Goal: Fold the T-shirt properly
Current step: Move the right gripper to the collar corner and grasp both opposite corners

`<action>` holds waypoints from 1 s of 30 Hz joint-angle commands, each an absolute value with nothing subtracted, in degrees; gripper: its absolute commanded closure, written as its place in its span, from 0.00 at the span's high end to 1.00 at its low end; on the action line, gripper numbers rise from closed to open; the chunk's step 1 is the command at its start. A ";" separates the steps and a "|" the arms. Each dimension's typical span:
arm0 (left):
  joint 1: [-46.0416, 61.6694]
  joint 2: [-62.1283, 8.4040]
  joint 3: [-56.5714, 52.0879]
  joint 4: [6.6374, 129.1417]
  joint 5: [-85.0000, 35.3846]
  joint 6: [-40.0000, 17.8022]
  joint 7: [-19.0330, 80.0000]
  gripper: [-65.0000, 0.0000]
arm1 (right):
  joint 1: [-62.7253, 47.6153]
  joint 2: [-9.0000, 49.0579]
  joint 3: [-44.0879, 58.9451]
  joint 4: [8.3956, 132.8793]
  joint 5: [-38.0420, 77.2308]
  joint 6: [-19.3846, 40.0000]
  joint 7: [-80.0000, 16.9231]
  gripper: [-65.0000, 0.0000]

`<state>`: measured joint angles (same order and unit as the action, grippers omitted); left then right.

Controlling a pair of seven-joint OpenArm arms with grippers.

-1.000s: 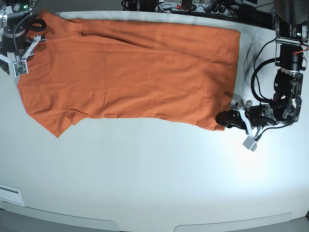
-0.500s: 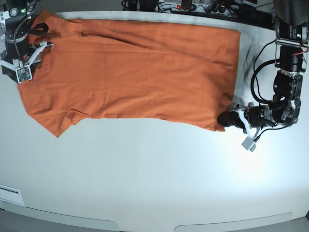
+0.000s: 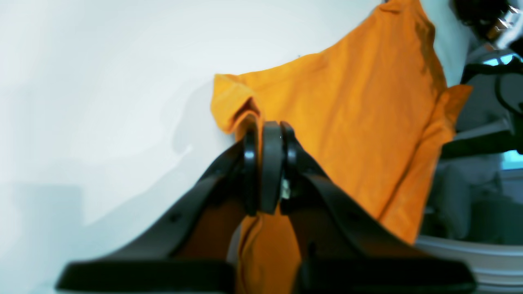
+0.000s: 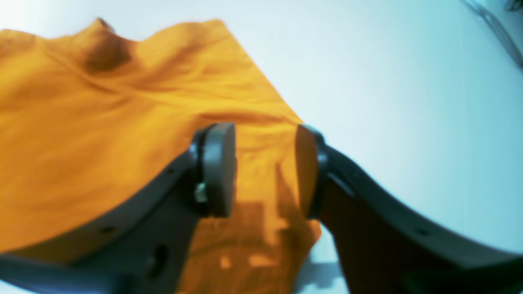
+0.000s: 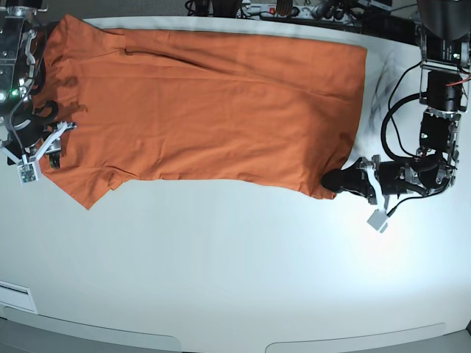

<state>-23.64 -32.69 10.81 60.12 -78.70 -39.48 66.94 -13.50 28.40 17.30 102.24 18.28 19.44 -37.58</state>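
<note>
The orange T-shirt [image 5: 206, 110] lies spread flat across the far half of the white table [image 5: 235, 279], hem toward the right and sleeves toward the left. At its near right hem corner my left gripper [image 5: 331, 181] is shut on the fabric; in the left wrist view the fingers [image 3: 271, 163] pinch together, with the T-shirt [image 3: 347, 122] folding up around them. My right gripper [image 5: 53, 143] hovers over the shirt's left edge above the near sleeve. In the right wrist view it [image 4: 265, 167] stands open, with the T-shirt [image 4: 102, 134] lying below and between its fingers.
Cables and power strips [image 5: 280, 9] run along the table's far edge. Black cables [image 5: 390, 118] loop beside the left arm on the right. A white label [image 5: 15, 296] sits at the near left edge.
My right arm has travelled from the shirt's far left corner down along its left edge and its jaws have widened. My left gripper has closed on the hem corner.
</note>
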 commanded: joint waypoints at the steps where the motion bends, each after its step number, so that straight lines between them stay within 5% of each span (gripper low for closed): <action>1: -25.12 -33.65 10.37 60.90 -80.18 -40.00 66.52 0.00 | -10.79 29.61 17.78 100.86 19.53 19.99 -36.23 0.50; 16: -25.12 -33.67 10.37 60.90 -80.01 -40.00 66.54 0.00 | 16.27 31.05 17.78 54.98 30.17 29.67 -40.21 0.51; 22: -25.10 -33.67 10.37 60.90 -79.99 -40.00 66.54 0.00 | 16.58 34.02 17.78 53.58 42.89 38.33 -53.47 0.51; 30: -25.12 -33.63 10.37 60.90 -80.03 -40.00 66.50 0.00 | 13.50 33.91 17.61 53.58 50.13 40.00 -54.70 0.50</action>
<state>-23.62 -32.71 10.81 60.12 -78.50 -39.51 67.11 13.17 33.15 17.74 53.19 50.74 40.10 -53.19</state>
